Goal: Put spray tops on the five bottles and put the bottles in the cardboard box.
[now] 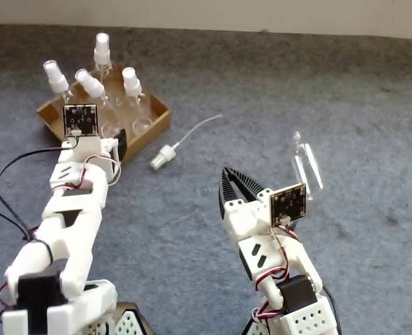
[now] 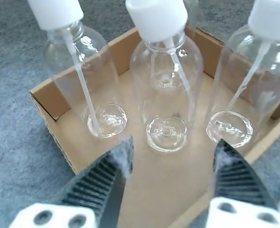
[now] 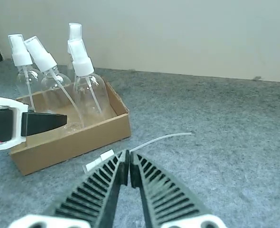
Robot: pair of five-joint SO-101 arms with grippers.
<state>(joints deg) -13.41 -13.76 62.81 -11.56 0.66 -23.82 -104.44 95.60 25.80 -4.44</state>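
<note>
Bottles (image 1: pixel 131 84): four capped in the cardboard box (image 1: pixel 157 125), upper left; the fifth bottle (image 1: pixel 305 164) and a spray top (image 1: pixel 163 157) lie on grey carpet (image 1: pixel 262 84), pale wall (image 1: pixel 262 12) behind. Left gripper (image 2: pixel 171 152) gapes empty over the box; right gripper (image 3: pixel 129 161) closed, empty.

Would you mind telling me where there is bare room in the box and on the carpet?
In the box, only the strip on the arms' side of the bottle row is bare, under the open left fingers; beyond is crowded. The carpet is bare between the spray top and the uncapped bottle.
</note>
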